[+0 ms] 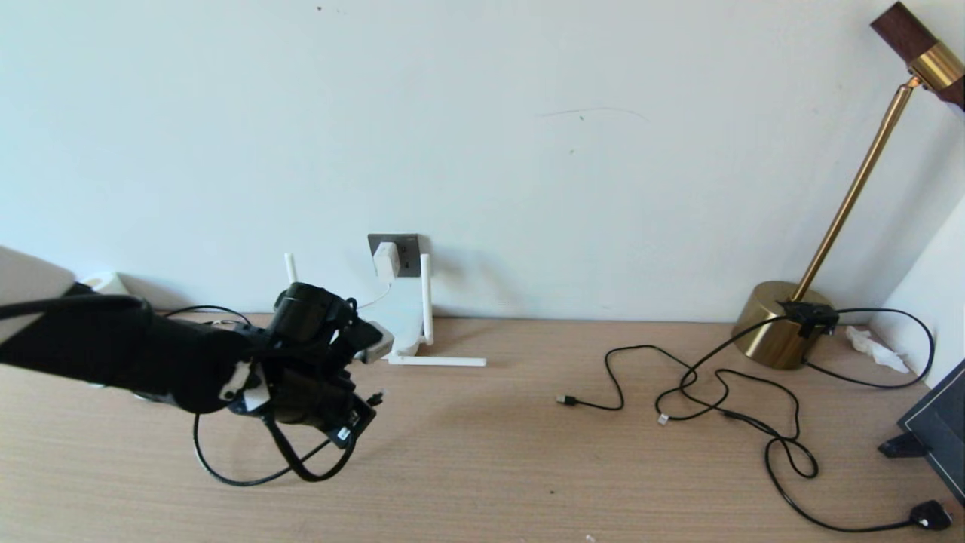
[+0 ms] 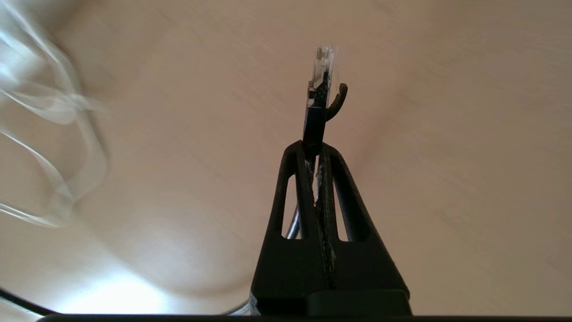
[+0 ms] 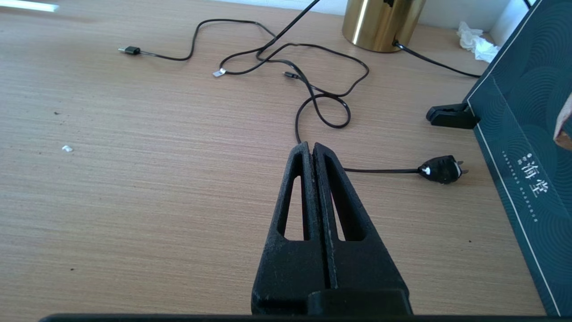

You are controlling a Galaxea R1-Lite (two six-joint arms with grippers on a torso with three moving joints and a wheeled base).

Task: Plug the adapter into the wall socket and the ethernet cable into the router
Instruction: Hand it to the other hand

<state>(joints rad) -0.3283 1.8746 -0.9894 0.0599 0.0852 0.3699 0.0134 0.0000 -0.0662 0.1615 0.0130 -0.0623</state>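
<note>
Left pincer (image 2: pixel 316 147) clamped on ethernet cable (image 2: pixel 321 89) | right pincer (image 3: pixel 311 150) closed, empty | box (image 3: pixel 527 134) small print unreadable

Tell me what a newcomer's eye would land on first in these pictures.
The left gripper, low over the desk near the router, pinches the ethernet cable just behind its clear connector. Behind it on the wall, the adapter already sits in the wall socket. A brass lamp stands far right among loose black cables.
</note>
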